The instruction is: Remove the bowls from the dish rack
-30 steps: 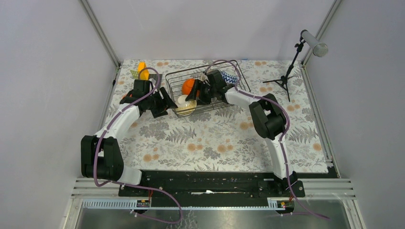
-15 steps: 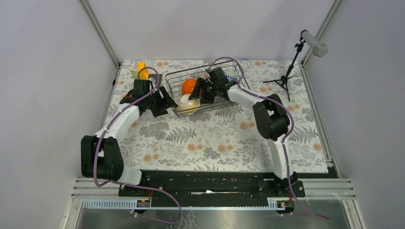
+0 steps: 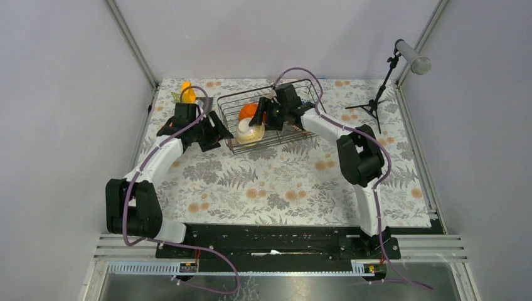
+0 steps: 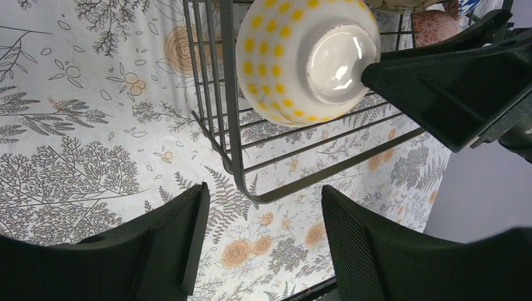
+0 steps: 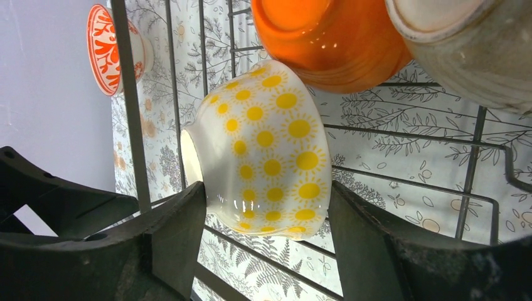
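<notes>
The black wire dish rack (image 3: 285,135) stands at the far middle of the table. My right gripper (image 3: 258,120) reaches into it and is shut on a white bowl with yellow sun dots (image 5: 263,150), one finger on its rim and one by its base. This bowl also shows in the left wrist view (image 4: 307,59). An orange bowl (image 5: 332,44) and a beige bowl (image 5: 464,50) lean just behind it. A blue-white bowl (image 3: 305,102) sits at the rack's far right. My left gripper (image 4: 260,213) is open and empty, just outside the rack's near-left corner (image 4: 251,188).
A white bowl with red lines (image 5: 110,50) stands on the floral cloth outside the rack. An orange block (image 3: 186,93) lies at the far left corner. A microphone stand (image 3: 376,94) is at the far right. A pink patterned bowl (image 4: 433,25) sits in the rack.
My right gripper has moved a little farther and rightward with the yellow-dotted bowl, lifting it inside the rack. My left gripper has hardly moved.
</notes>
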Controlling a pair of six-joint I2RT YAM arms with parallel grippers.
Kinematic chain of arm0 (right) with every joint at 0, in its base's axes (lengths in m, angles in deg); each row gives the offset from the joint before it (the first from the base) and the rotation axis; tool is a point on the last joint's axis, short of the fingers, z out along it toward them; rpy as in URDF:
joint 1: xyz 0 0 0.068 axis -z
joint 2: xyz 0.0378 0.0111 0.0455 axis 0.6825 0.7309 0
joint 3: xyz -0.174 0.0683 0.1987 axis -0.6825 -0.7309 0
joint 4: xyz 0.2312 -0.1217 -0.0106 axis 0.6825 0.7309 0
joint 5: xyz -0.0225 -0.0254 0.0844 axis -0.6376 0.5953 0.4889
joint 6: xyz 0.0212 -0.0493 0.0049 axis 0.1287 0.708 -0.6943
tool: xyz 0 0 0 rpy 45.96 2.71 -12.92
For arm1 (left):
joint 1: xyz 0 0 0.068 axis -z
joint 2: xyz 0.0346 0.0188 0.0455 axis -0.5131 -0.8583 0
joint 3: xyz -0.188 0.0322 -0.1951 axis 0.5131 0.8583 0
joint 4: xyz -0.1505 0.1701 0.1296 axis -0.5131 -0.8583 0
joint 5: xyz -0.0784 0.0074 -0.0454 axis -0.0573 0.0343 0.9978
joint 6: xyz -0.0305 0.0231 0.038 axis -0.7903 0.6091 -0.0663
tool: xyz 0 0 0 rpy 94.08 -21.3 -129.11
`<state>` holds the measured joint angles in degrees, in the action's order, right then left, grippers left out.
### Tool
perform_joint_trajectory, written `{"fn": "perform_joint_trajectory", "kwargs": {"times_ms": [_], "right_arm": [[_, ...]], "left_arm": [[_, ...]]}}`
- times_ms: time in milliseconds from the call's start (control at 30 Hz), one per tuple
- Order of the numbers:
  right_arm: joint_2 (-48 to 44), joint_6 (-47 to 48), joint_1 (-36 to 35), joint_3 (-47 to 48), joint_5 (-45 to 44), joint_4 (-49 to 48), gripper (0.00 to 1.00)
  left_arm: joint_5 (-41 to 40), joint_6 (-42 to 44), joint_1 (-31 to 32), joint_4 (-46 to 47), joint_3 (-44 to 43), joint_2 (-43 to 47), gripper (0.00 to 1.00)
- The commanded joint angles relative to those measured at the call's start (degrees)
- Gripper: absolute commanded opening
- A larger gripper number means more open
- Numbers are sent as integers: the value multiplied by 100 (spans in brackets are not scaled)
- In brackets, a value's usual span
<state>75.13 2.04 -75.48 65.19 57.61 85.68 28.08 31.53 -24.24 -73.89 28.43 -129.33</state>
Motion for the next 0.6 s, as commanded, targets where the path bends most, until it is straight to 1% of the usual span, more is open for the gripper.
{"fn": "perform_joint_trajectory", "kwargs": {"times_ms": [0,167,367,500,567], "right_arm": [[-545,191,53,401,-50,-173,69],[-624,222,61,569,-183,-169,69],[-650,-142,152,800,74,-174,68],[-782,-382,228,814,223,-183,68],[-936,-444,255,765,284,-183,67]], "left_arm": [[-18,58,15,296,-278,253,70],[91,59,14,505,-212,333,71],[289,91,12,861,-67,476,73],[357,-175,-130,1179,55,662,80],[738,-473,-372,1493,192,689,83]]}}
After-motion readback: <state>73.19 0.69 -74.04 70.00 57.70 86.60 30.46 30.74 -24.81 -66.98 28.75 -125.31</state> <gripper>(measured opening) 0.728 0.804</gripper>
